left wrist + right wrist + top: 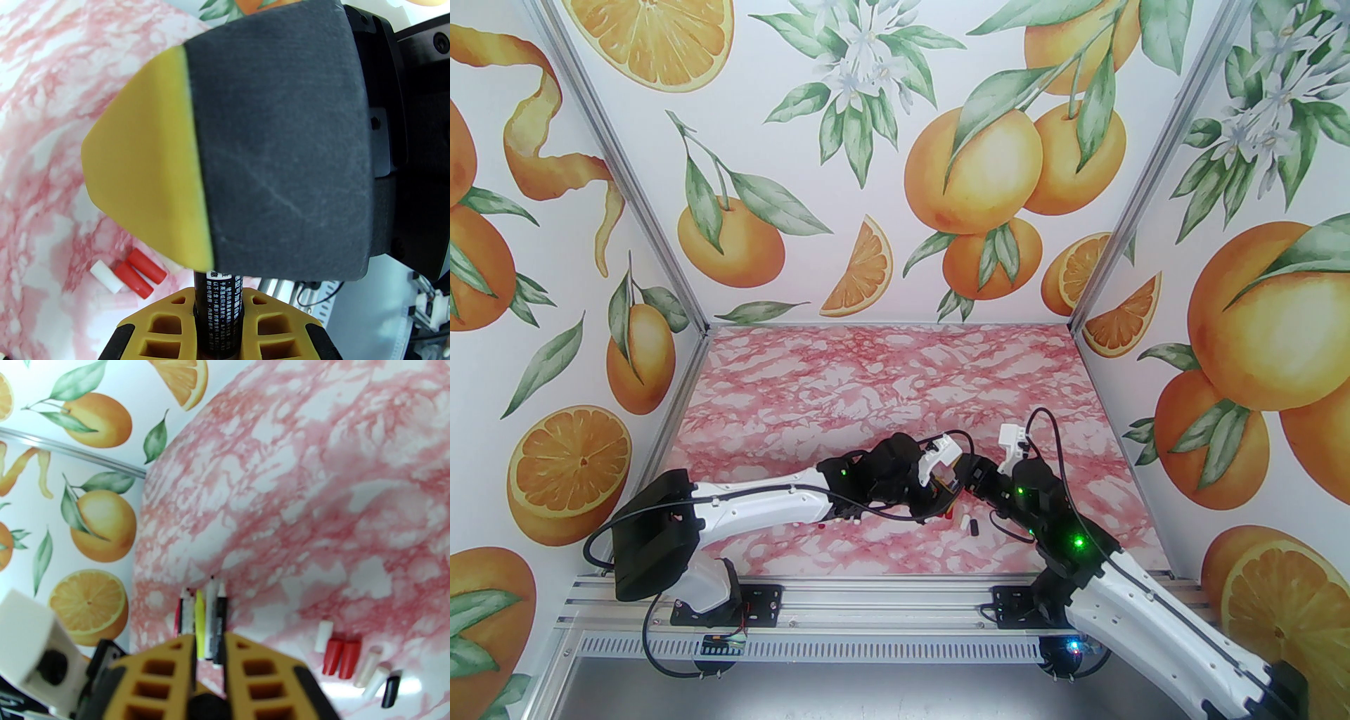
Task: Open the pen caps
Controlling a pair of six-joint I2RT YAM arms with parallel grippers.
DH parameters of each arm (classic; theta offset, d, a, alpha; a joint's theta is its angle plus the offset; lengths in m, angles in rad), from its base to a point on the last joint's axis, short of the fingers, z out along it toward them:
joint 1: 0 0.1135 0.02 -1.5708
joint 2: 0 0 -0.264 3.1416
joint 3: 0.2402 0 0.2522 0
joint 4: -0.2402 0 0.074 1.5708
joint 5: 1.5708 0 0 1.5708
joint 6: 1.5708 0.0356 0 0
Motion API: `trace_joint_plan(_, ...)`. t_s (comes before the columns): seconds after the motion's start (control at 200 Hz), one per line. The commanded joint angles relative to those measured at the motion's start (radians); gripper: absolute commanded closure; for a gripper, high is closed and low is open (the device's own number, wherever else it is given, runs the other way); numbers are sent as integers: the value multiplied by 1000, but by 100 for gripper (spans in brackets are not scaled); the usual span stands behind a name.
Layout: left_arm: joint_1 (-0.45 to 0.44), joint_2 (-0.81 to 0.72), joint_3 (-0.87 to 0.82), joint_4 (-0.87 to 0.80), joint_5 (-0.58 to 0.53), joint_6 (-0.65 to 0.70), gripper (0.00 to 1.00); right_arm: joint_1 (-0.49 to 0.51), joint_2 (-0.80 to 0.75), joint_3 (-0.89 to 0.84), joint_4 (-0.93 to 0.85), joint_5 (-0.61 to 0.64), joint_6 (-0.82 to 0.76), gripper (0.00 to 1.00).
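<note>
A black-barrelled pen [219, 316] with white print stands between the yellow fingers of my left gripper [218, 299], which is shut on its barrel. A finger [281, 140] of my right gripper covers the pen's far end, so I cannot see a cap there. In the right wrist view my right gripper [209, 641] is shut on a dark round end [207, 706]. Both grippers meet low over the table's near middle [949, 485]. Loose pen caps lie on the table: white [323, 636], two red [341, 657], two pale [372, 671] and one black [390, 690].
Several other pens [202, 620] lie side by side on the pink marbled table [316, 500], among them a neon yellow one. Orange-patterned walls [900, 140] close in the back and both sides. The arm bases sit on a rail [872, 605] at the near edge.
</note>
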Motion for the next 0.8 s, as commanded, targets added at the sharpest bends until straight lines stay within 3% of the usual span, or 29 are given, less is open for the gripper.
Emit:
trace_joint_plan(0.0,-29,20,-32,-150,-3,23,94,-60,-25,55,-7,165,-34,93)
trace_joint_plan(0.23,-55,30,-20,-203,-95,58,96,-159,-31,101,-40,81,-51,94)
trace_joint_plan(0.39,-84,48,19,-256,-145,76,97,-177,15,160,-130,116,-92,94)
trace_joint_plan(0.796,-93,48,29,-276,-160,71,97,-205,81,215,-116,200,-115,95)
